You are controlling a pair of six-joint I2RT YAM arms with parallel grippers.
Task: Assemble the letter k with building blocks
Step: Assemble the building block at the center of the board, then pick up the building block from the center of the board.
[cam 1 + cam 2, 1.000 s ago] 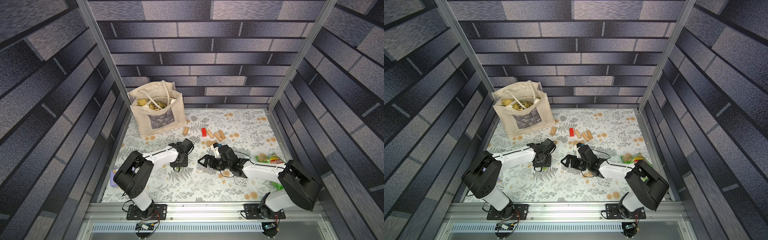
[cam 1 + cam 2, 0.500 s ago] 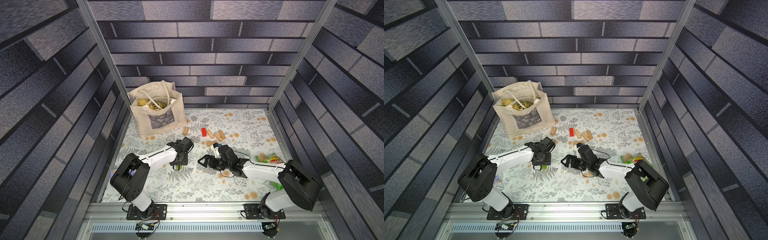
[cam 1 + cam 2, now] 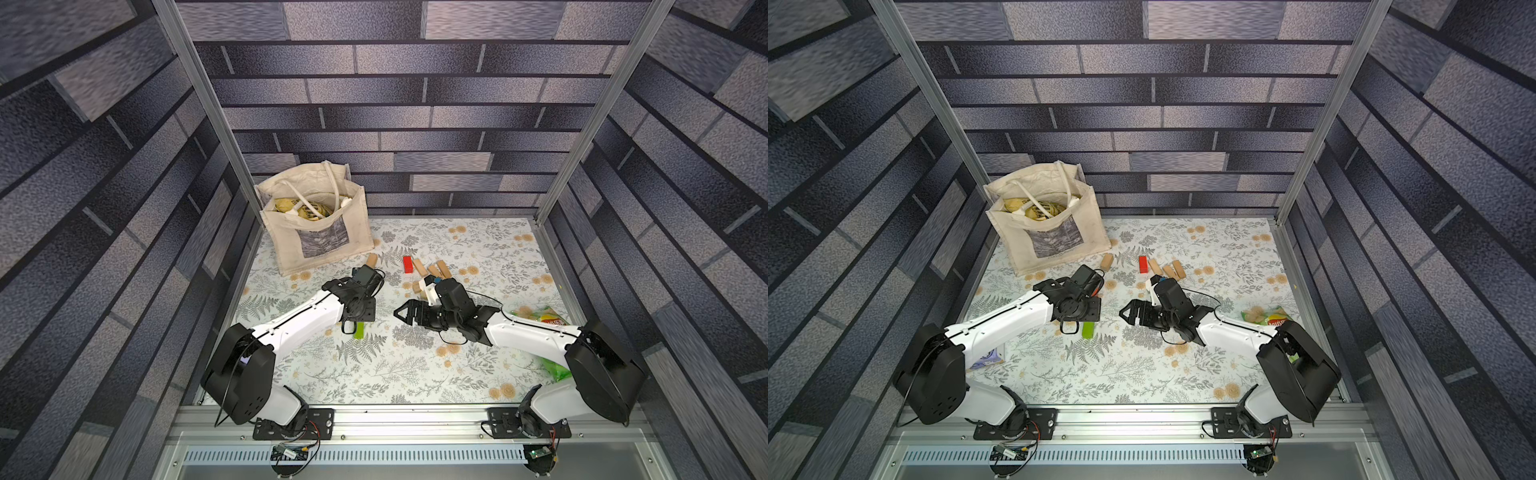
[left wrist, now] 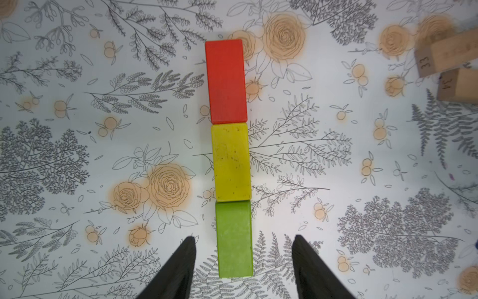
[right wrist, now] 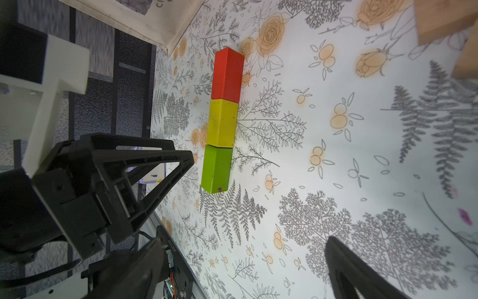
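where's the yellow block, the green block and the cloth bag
yellow block (image 4: 231,161): left wrist view, middle of its top face
green block (image 4: 234,238): left wrist view, middle of its top face
cloth bag (image 3: 324,239): in a top view, printed patch on its front panel

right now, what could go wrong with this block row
The left fingers are clear above the green wooden block ending the row with the yellow wooden block and red wooden block; sideways drift if they come down again could skew it. The open right fingers, close beside that row, might clip it.
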